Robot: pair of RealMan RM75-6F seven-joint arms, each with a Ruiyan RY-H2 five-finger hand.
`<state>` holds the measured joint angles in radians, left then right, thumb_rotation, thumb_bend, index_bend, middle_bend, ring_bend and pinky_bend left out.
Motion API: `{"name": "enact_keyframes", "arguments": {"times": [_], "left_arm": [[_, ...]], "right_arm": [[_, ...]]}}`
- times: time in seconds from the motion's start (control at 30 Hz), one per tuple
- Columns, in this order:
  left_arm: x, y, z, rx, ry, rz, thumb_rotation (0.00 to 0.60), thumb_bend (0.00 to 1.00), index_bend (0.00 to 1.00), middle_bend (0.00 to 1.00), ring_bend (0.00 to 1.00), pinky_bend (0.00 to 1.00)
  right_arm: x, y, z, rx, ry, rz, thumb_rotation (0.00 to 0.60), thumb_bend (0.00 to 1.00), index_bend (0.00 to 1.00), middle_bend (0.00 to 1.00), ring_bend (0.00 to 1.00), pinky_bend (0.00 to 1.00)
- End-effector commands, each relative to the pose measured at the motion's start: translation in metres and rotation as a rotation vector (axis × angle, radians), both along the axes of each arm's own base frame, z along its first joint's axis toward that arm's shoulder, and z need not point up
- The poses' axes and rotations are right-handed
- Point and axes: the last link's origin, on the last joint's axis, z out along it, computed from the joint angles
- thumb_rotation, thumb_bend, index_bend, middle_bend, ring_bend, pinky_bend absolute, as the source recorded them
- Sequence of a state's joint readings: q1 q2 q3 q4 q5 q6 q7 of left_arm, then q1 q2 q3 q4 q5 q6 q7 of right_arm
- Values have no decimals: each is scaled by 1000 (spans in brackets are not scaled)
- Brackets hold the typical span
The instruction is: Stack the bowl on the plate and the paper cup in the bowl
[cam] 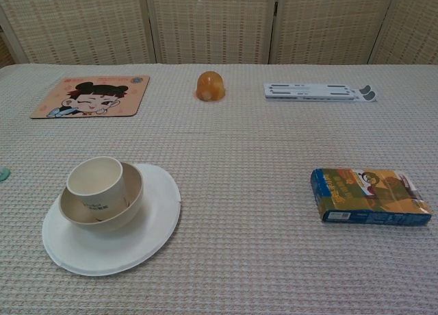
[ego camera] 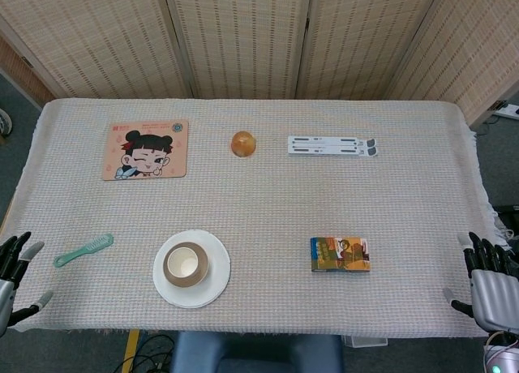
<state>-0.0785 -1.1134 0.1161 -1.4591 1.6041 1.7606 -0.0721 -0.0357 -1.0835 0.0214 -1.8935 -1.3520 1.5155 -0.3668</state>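
Stack's done by the look of it: paper cup in bowl on plate, near the bench's front-left edge. Your left robot hand and right robot hand hang spread and empty off the ends; nothing more needed.

A cartoon mat, orange dome, white stand, green comb and snack box lie well apart

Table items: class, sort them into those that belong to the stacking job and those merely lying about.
Belong to the job: plate, bowl, paper cup.

Lying about: green comb, cartoon mat, orange dome, white stand, colourful box.
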Motion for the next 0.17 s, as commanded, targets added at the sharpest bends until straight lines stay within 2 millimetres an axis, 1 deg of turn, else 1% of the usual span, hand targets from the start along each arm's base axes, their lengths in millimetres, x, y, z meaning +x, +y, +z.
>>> {"name": "enact_keyframes", "arguments": {"times": [0.03,0.17], "left_arm": [[0,-1,-1,11,-11,-6,600,201,147,68,0,159],[2,0,-8,-12,-12,-12,600,201,147,68,0,159]], "right_arm": [[0,-1,-1,-1,3,-2,600,222,1,0,0,0],[-1,0,0,4,2,-1,600,222,1,0,0,0]]}}
